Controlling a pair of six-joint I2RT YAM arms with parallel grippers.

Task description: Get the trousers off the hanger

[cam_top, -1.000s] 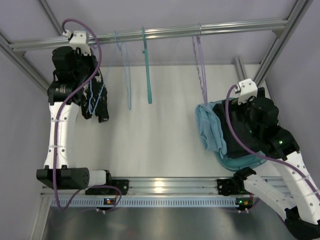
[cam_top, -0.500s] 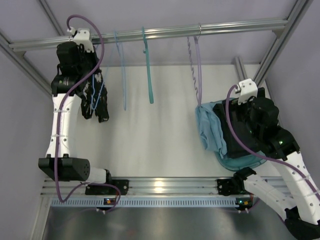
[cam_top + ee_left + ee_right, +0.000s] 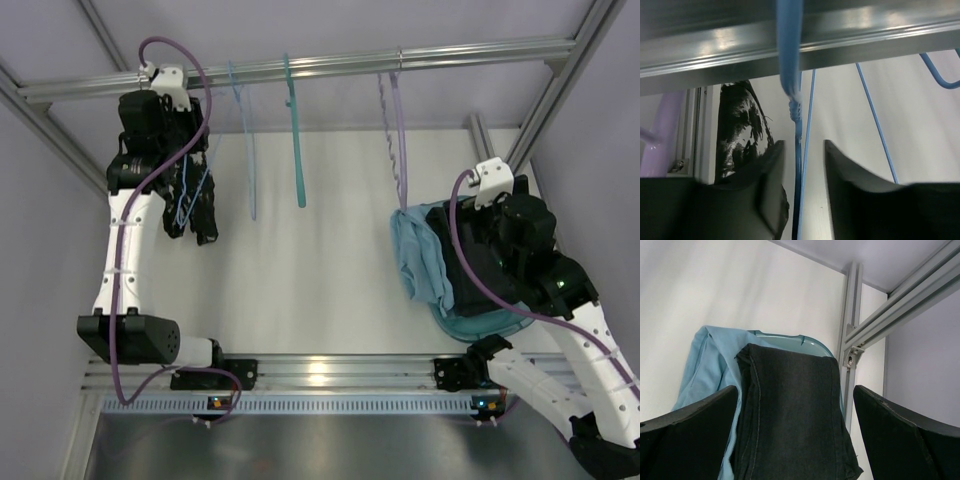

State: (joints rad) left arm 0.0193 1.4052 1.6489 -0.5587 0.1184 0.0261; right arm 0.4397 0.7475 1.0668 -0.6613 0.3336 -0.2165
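The plain black trousers lie folded on a light-blue cloth over a teal tray at the right, off any hanger. My right gripper hangs open just above them, one finger on each side; in the top view the arm covers most of the trousers. The thin pale-blue hanger hangs bare on the rail. At the rail's left end my left gripper stands open around the neck of a bright blue wire hanger, with a gap on both sides.
A black garment with white speckles hangs from the blue wire hanger. A teal-green hanger and a lavender hanger also hang on the rail. Frame posts stand at the corners.
The left arm came down a little with the blue wire hanger, and its jaws went from shut on the hanger to open. The lavender hanger swung a little. The right arm stayed still.
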